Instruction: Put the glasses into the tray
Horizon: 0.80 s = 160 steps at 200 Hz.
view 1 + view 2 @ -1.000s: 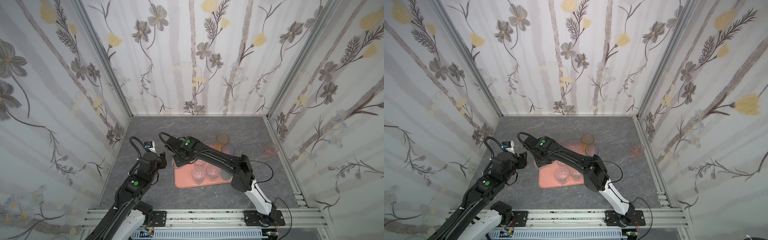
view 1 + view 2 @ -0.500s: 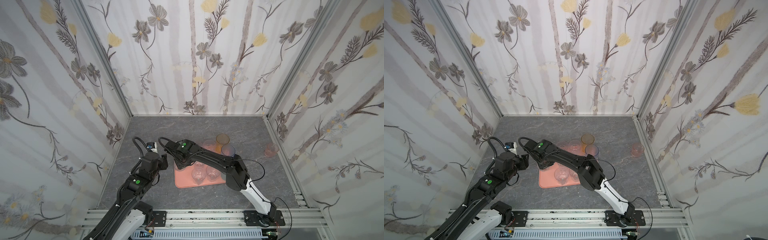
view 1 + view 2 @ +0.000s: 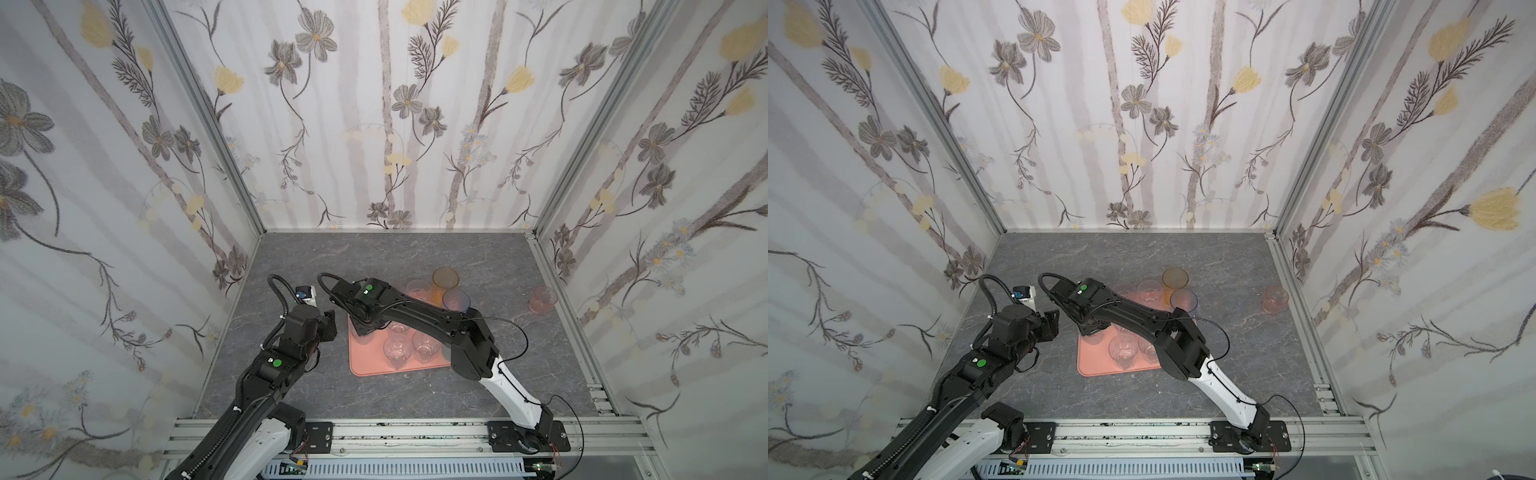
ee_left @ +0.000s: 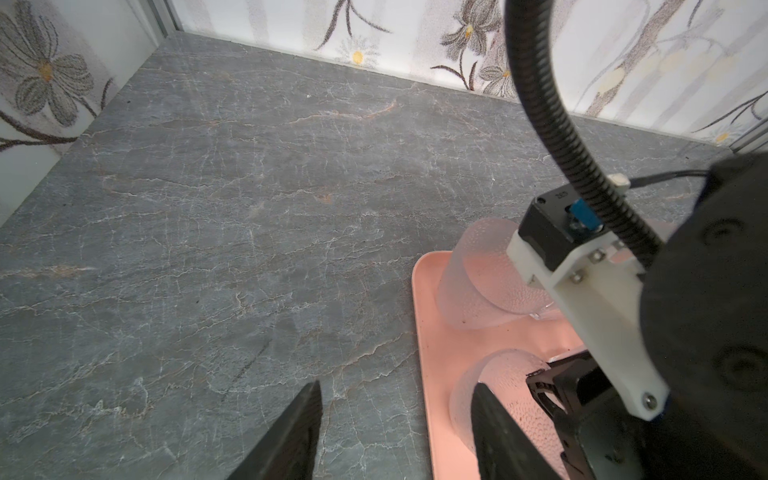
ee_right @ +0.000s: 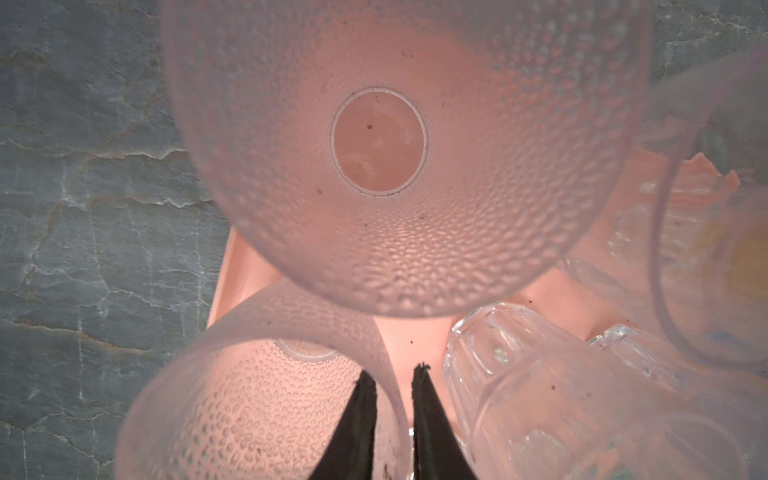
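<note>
R gripper (image 5: pixel 395 376): black fingers narrowly apart, straddling the side wall of a frosted, dimpled plastic tumbler (image 5: pixel 249 419). One finger is inside, one outside, w/ a sliver of gap each side, so not clamped. That tumbler stands upright in the flat salmon-pink plastic tray (image 3: pixel 365 368), by the edge facing the L gripper (image 4: pixel 397 390). Just ahead of the R gripper is a 2nd frosted dimpled tumbler (image 5: pixel 395 166), also in the tray. Clear faceted tumblers (image 5: pixel 540 395) sit beside its outer finger, in the tray too. L gripper: fingers wide apart, nothing btwn them, over the grey marbled bench (image 4: pixel 208 208), just beside the tray rim. A short pink tumbler (image 3: pixel 542 300) stands on the bench, well away from both grippers & outside the tray.
</note>
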Each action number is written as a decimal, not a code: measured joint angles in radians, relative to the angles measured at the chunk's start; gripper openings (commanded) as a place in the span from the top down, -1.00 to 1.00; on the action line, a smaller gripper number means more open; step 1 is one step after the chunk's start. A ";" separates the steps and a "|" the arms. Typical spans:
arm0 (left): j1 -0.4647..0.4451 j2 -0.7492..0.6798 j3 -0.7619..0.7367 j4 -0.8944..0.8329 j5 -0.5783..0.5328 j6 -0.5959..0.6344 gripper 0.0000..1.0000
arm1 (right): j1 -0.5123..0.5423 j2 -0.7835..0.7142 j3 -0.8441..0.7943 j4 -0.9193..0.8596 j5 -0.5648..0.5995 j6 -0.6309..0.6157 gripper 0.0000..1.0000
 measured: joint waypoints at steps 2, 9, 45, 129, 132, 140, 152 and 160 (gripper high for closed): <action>0.000 0.000 0.000 0.000 0.000 0.000 -0.20 | 0.000 0.000 0.000 0.000 0.001 0.000 0.63; 0.000 0.000 0.000 0.000 0.002 0.000 -0.20 | -0.001 0.000 0.000 0.002 0.006 0.000 0.63; 0.000 0.001 0.000 0.000 0.008 -0.002 -0.20 | -0.006 -0.002 0.000 0.003 0.051 0.001 0.58; 0.000 0.014 0.035 0.005 0.006 0.004 -0.45 | -0.028 -0.233 -0.004 0.030 -0.027 0.000 0.16; 0.000 0.015 0.039 0.006 0.005 0.007 -0.46 | -0.032 -0.249 -0.006 0.033 -0.027 0.000 0.15; 0.000 0.016 0.053 0.006 0.000 0.009 -0.49 | -0.045 -0.298 -0.020 0.044 -0.026 0.000 0.14; -0.003 0.024 0.080 0.007 -0.009 0.026 -0.52 | -0.070 -0.380 -0.055 0.053 -0.018 0.000 0.11; -0.010 0.034 0.098 0.010 -0.018 0.037 -0.53 | -0.089 -0.439 -0.095 0.063 -0.006 0.001 0.09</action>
